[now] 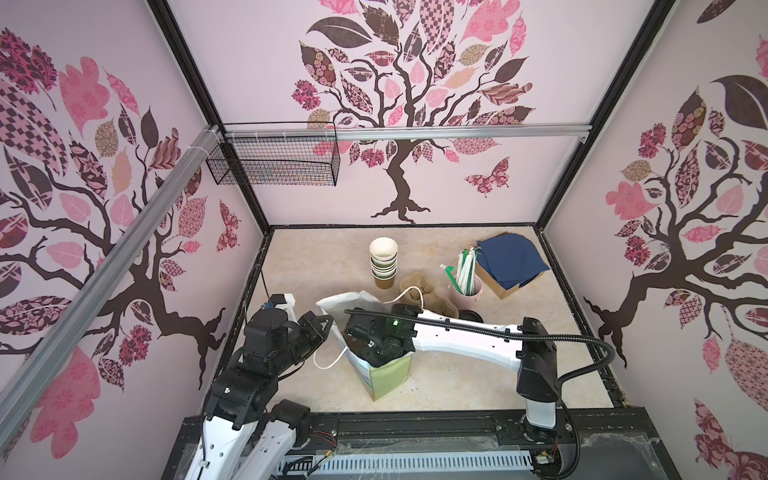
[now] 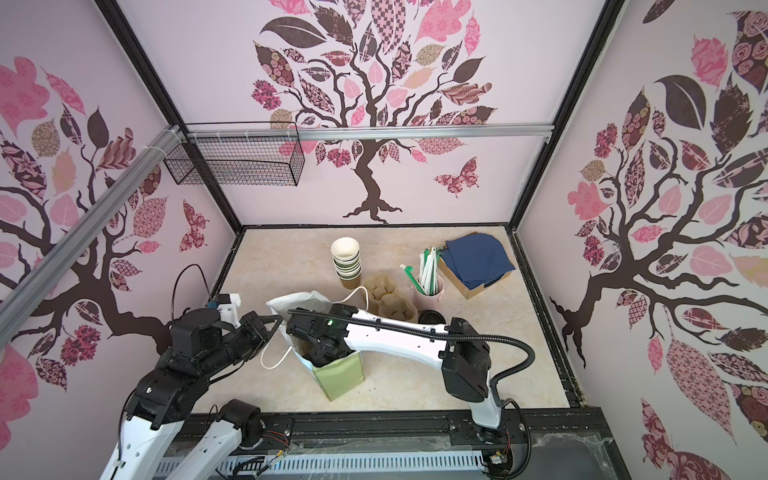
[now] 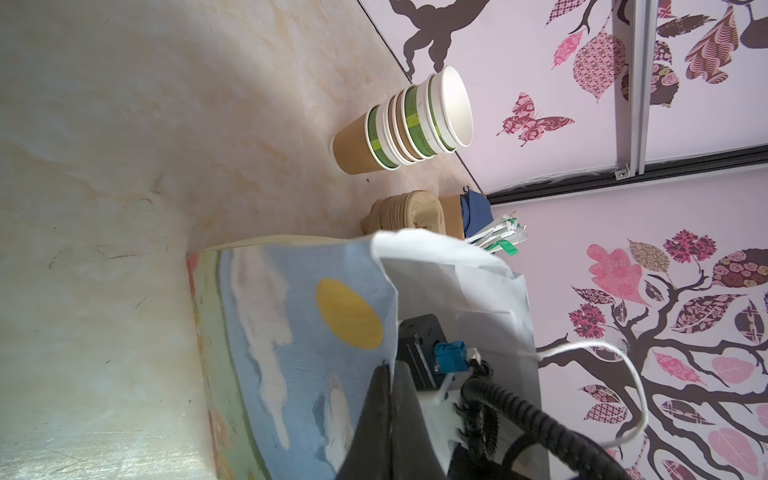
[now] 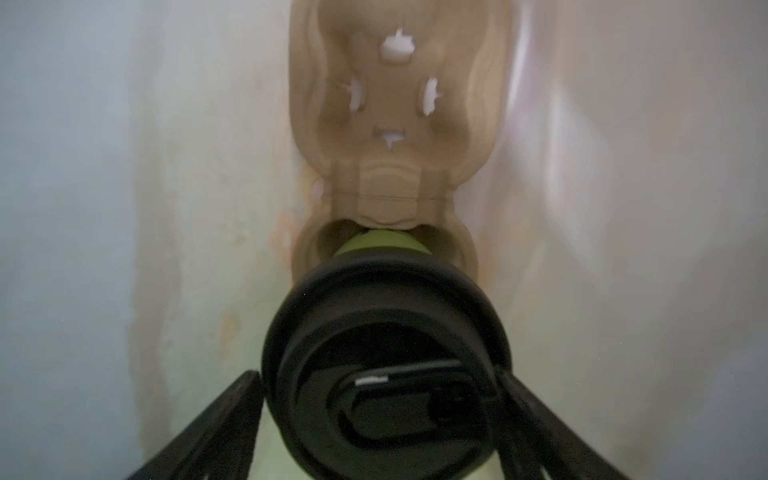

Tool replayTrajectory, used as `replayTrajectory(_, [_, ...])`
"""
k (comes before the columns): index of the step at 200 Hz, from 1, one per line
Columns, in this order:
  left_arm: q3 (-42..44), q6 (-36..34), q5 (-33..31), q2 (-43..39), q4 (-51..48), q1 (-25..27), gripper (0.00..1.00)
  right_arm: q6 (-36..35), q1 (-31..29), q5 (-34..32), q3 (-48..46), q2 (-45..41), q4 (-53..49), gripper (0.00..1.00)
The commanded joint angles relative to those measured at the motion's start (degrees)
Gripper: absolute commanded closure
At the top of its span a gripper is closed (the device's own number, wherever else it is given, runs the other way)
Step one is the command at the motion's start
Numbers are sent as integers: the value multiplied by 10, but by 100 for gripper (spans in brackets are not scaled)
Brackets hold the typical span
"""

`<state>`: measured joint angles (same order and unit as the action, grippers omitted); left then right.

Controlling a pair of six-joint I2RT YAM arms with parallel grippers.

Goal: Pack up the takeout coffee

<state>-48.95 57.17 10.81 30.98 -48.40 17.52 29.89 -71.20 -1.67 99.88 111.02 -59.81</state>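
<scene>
R gripper (image 4: 380, 376) in bag (image 1: 390, 374), jaws wide beside takeout coffee (image 4: 386, 316) lid, contact unclear. Risk: retract snags lid, tips cup from carrier (image 4: 395, 104). L gripper (image 1: 327, 323) pinching bag rim.

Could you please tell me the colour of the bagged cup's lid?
Round plastic sip lid: black; right wrist view shows it best.

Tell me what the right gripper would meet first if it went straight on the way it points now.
The coffee: its black lid lies directly ahead of the right gripper, between the fingers, in the carrier inside the bag. The remaining depth is unclear.
</scene>
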Motion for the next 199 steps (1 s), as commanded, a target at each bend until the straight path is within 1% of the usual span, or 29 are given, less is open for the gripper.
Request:
replayTrajectory(1, [12, -9, -11, -6, 1, -1, 100, 8, -8, -3, 15, 7, -69, 5])
replayTrajectory(21, [12, -12, -9, -8, -5, -2, 100, 10, -9, 0, 14, -3, -55, 1])
replayTrajectory(67, [11, -21, 1, -10, -12, -2, 100, 15, -9, 1, 35, -27, -27, 0])
replayTrajectory(117, [10, -34, 30, 0, 1, -1, 100, 15, -9, 26, 101, -22, -24, 8])
replayTrajectory(166, [2, -54, 72, 17, 29, -1, 100, 35, -8, -28, 123, 17, -70, 15])
replayTrajectory(199, [24, -65, 98, -5, 68, -1, 100, 47, -6, -45, 134, 24, -81, 15])
